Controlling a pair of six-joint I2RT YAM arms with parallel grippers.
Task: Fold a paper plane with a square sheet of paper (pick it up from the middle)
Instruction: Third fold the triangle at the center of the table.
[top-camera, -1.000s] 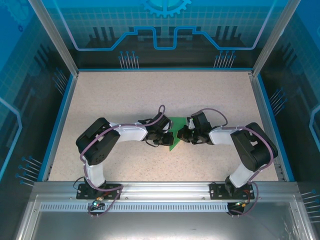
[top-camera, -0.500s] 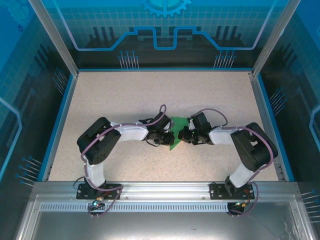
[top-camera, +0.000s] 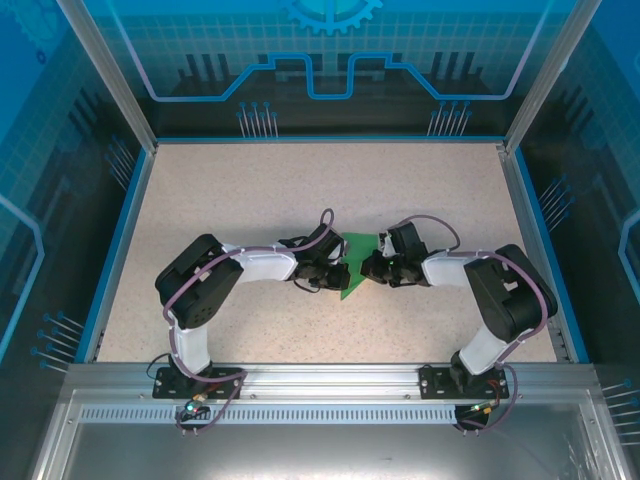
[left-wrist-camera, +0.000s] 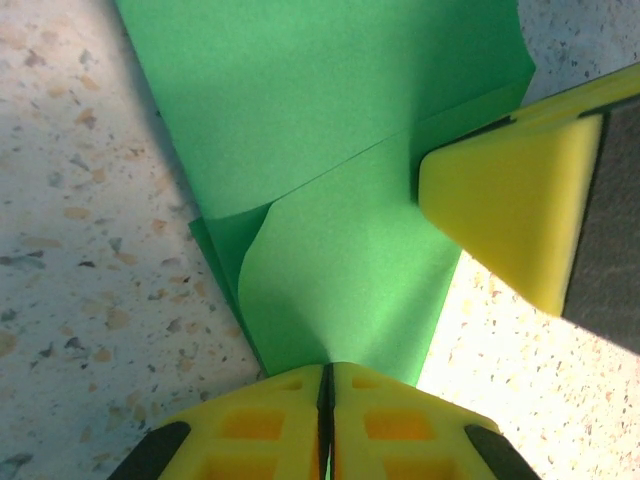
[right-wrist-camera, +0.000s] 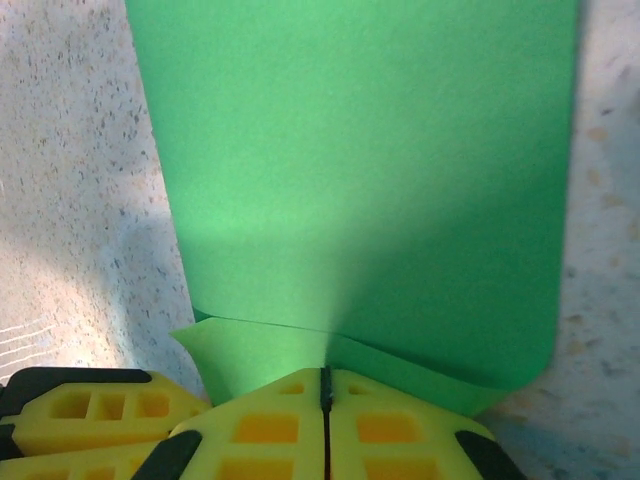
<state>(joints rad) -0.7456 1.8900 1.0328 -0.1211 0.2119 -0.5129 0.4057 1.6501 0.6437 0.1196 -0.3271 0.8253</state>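
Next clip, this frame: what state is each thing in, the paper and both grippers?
square sheet of paper: partly folded, layers overlapping, not yet a plane, pinched from two sides.
left gripper: fingers shut on one edge of the paper.
right gripper: fingers shut on the paper from the opposite side.

The bright green paper (top-camera: 351, 266) is partly folded, layers overlapping.
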